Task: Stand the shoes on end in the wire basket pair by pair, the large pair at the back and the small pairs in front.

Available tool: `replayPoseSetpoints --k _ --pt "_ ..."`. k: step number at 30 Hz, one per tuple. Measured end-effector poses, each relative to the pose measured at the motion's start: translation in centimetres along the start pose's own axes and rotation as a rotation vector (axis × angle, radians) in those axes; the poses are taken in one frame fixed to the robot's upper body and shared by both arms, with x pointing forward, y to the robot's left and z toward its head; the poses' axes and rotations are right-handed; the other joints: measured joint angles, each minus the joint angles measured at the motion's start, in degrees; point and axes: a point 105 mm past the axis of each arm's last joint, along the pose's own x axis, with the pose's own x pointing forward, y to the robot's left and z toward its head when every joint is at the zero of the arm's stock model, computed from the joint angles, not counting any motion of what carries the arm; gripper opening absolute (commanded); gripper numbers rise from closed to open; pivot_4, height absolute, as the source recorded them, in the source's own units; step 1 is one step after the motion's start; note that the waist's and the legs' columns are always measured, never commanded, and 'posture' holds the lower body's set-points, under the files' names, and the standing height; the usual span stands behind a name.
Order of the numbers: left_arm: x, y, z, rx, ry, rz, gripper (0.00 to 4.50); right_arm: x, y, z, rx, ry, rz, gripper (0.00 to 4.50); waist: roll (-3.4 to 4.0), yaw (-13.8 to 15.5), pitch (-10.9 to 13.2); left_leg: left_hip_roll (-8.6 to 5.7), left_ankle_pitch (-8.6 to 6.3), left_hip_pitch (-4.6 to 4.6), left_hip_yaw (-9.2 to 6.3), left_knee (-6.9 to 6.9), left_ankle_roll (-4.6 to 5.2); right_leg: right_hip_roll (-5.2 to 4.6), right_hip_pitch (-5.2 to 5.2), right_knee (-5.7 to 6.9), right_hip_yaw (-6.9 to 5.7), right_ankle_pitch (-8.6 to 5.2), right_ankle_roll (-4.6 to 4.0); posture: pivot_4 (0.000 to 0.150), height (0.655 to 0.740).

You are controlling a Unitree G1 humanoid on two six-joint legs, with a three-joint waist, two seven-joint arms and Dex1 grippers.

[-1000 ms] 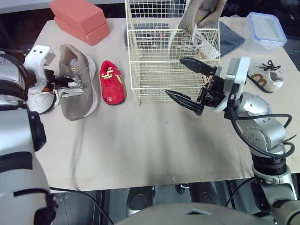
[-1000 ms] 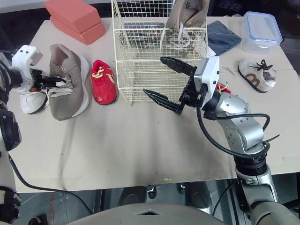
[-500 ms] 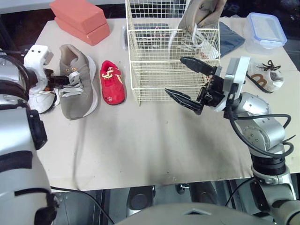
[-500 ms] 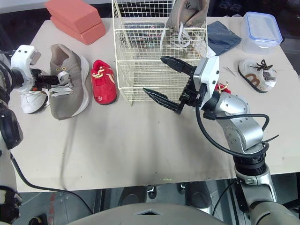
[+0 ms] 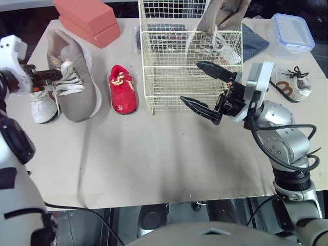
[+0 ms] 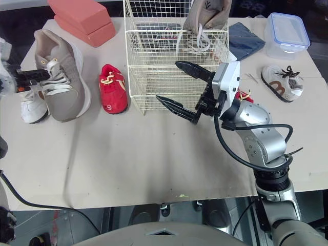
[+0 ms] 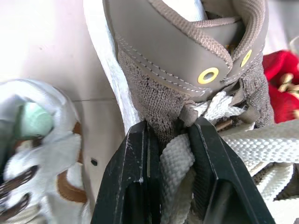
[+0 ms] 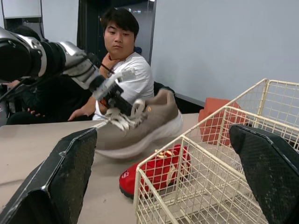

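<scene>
Since the earlier frame, the left gripper (image 7: pixel 171 130) has lifted the large grey-brown knit sneaker with white sole (image 5: pixel 69 77) a little. In the right wrist view the sneaker appears raised off the surface. The left gripper is clamped on the white laces and tongue edge. The right gripper (image 5: pixel 190 82) has not moved and hovers at the cream wire basket's front face, fingers spread wide and empty. The matching sneaker (image 5: pixel 220 15) already stands on end in the basket's back right corner. A small red shoe (image 5: pixel 123 89) lies just left of the basket. The sneaker is probably light, with a soft upper. Held by the laces, it is likely to swing, so the stiffer heel collar or sole edge would give a firmer hold. No brand or writing is legible.
</scene>
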Motion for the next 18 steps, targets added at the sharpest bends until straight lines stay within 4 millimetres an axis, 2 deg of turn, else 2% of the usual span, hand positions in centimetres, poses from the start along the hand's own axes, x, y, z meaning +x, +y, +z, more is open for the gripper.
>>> replayPoseSetpoints --k 5,9,11,13,18 --pt "-1.7 -0.9 3.5 0.043 -0.199 -0.07 0.56 0.2 -0.2 0.1 -0.005 -0.016 0.006 4.5 -0.04 0.1 0.0 0.01 0.0 -0.09 -0.27 0.05 -0.01 -0.13 -0.01 -0.01 -0.04 0.0 -0.01 0.15 0.686" --pt "-2.9 -2.7 6.1 0.154 -0.375 -0.144 0.56 0.3 -0.4 0.1 -0.004 -0.028 0.0 4.5 -0.04 0.1 0.0 0.0 0.01 -0.18 -0.4 0.11 -0.01 -0.14 -0.02 0.02 -0.01 0.02 -0.02 0.15 0.686" --pt "-2.9 -4.7 7.4 0.216 -0.488 -0.198 0.56 0.3 -0.7 0.4 -0.015 -0.041 -0.01 4.5 -0.04 0.4 0.0 0.0 0.01 -0.33 -0.61 0.29 -0.02 -0.2 -0.01 0.05 -0.08 0.02 -0.03 0.15 0.686" --pt "-2.9 -7.6 8.7 0.247 -0.616 -0.259 0.56 0.4 -1.0 0.6 -0.027 -0.05 -0.016 4.5 -0.03 0.5 0.0 0.02 0.01 -0.65 -0.8 0.73 -0.01 -0.22 -0.01 0.12 -0.33 0.03 -0.03 0.15 0.686" --pt "-2.6 -12.3 10.0 0.25 -0.814 -0.298 0.56 0.0 -2.0 1.1 -0.055 -0.074 -0.076 4.5 -0.04 0.7 0.0 -0.07 0.0 -0.62 -0.86 0.9 0.0 -0.21 0.0 0.38 -0.3 0.04 -0.02 0.15 0.686"
